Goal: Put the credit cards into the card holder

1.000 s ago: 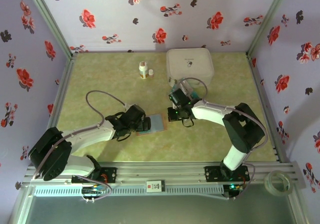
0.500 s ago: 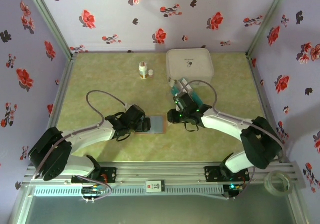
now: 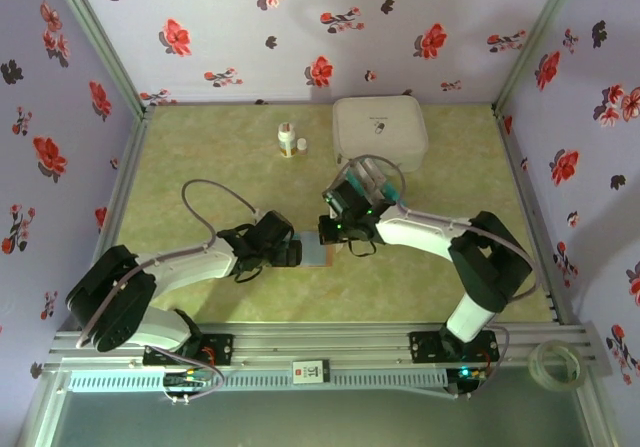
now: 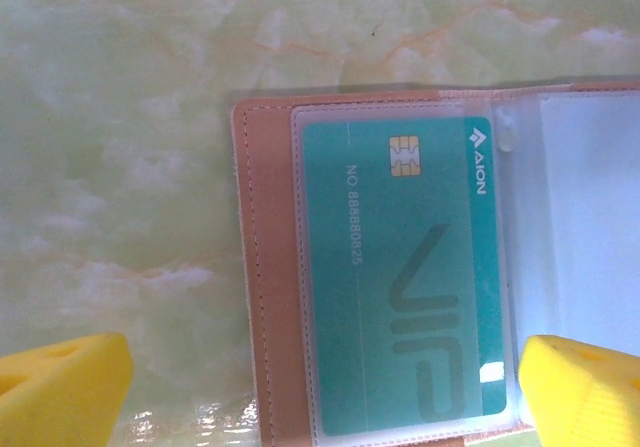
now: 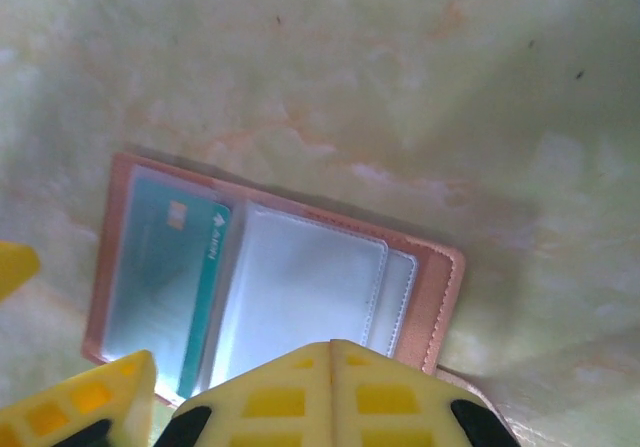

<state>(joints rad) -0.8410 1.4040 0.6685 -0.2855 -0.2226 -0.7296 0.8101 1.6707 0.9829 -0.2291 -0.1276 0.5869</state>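
Right claw (image 5: 330,352) has just swung back left over the open card holder (image 4: 270,267) lying mid-counter (image 3: 200,167) toward the near edge, pinched together with no card I can see, left claw (image 3: 290,252) spread wide above the one sleeved teal card (image 4: 400,267), so I'd guess more cards still need fetching.

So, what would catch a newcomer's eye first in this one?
The tan card holder lies open mid-table, with a teal card in its clear sleeve. The left tool and right tool crowd in over it from either side, and a big white box sits further back.
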